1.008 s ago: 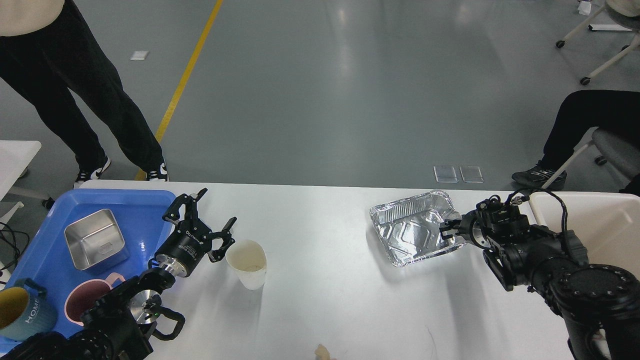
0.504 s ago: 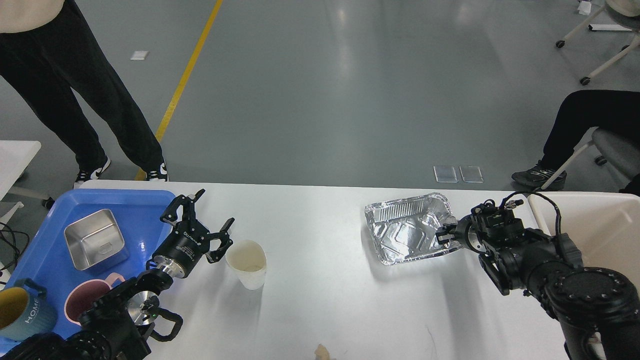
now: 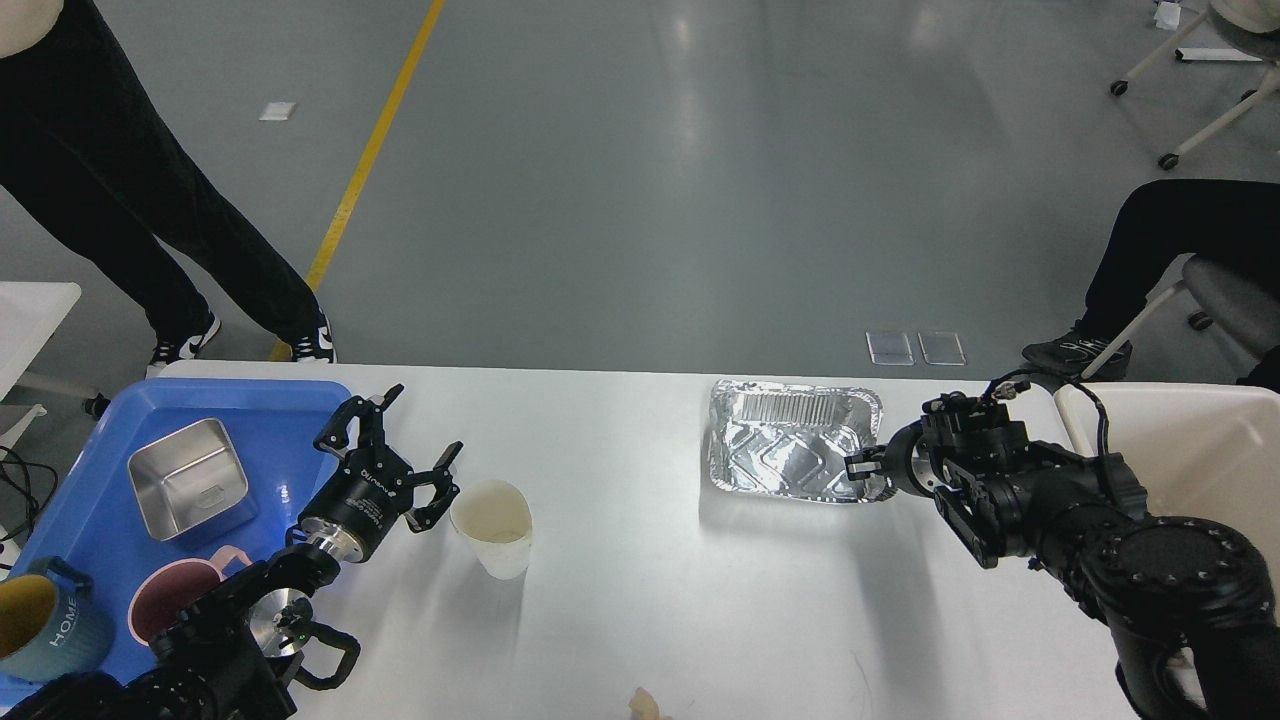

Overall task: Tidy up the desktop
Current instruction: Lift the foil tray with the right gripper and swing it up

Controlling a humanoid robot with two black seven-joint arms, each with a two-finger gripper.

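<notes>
The desktop (image 3: 620,480) is a wide white tabletop. A crinkled foil tray (image 3: 780,450) lies on it right of centre, near the far edge. My right gripper (image 3: 866,472) is shut on the tray's near right corner rim. A white paper cup (image 3: 492,525) stands upright left of centre. My left gripper (image 3: 428,420) is open and empty just left of the cup, not touching it.
A blue tray (image 3: 80,470) at the far left holds a steel square container (image 3: 190,478), a pink mug (image 3: 165,600) and a blue mug (image 3: 35,620). A beige bin (image 3: 1200,440) stands at the right. A small crumpled scrap (image 3: 645,705) lies at the front edge. People stand and sit beyond the table.
My right gripper has moved left with the foil tray, which has turned from tilted to square with the far edge. My left gripper has drawn back slightly to the left.
</notes>
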